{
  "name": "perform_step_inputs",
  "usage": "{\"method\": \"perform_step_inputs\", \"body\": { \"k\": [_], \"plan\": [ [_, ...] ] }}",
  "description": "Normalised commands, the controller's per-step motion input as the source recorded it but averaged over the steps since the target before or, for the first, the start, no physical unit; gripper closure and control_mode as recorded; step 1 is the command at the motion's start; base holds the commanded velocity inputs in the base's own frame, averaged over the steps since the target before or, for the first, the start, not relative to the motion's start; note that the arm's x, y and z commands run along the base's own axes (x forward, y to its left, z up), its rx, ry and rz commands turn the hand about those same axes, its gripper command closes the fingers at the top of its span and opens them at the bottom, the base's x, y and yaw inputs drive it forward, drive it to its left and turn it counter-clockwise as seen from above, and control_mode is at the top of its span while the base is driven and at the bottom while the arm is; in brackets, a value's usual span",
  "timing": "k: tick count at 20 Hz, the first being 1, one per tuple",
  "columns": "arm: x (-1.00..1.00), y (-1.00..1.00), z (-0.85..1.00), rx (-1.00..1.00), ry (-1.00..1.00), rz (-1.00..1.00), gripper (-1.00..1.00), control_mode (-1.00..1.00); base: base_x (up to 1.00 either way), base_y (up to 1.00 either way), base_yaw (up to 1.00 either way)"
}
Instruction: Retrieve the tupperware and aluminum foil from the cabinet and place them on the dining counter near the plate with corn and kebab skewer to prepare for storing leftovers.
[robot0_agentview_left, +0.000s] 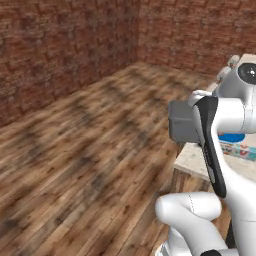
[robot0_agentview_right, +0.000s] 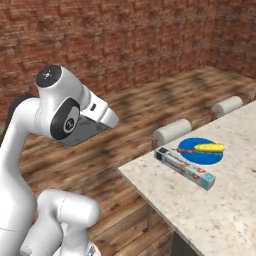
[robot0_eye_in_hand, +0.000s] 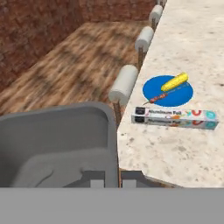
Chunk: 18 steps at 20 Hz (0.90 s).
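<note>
Holding the tub (robot0_eye_in_hand: 57, 144) tight in my end effector (robot0_eye_in_hand: 113, 181), I keep it up over the floor (robot0_eye_in_hand: 65, 65), off the table (robot0_eye_in_hand: 192, 39) edge. My foil box (robot0_eye_in_hand: 175, 118) lies on the table, just beside the blue plate (robot0_eye_in_hand: 168, 94) with corn (robot0_eye_in_hand: 175, 81).

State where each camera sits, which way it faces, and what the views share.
Left base view: behind the arm's left, facing the wood floor and brick walls; arm at right, tupperware held.
Right base view: behind its right, facing the dining counter; arm at left.
Hand view: on the hand, looking over the tupperware.
Shared: aluminum foil beside the blue plate.
</note>
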Motion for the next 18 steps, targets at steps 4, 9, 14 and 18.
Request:
{"method": "perform_step_inputs", "body": {
  "k": [4,9,14,18],
  "plan": [
    [0.0,0.0,0.0,0.0,0.0,0.0,1.0,1.0,0.8,0.99,-0.6],
    [0.0,0.0,0.0,0.0,0.0,0.0,1.0,1.0,0.74,0.97,-0.63],
    [0.0,0.0,0.0,0.0,0.0,0.0,1.0,1.0,0.66,0.92,-0.66],
    [0.0,0.0,0.0,0.0,0.0,0.0,1.0,1.0,0.63,0.9,-0.67]
  ]
}}
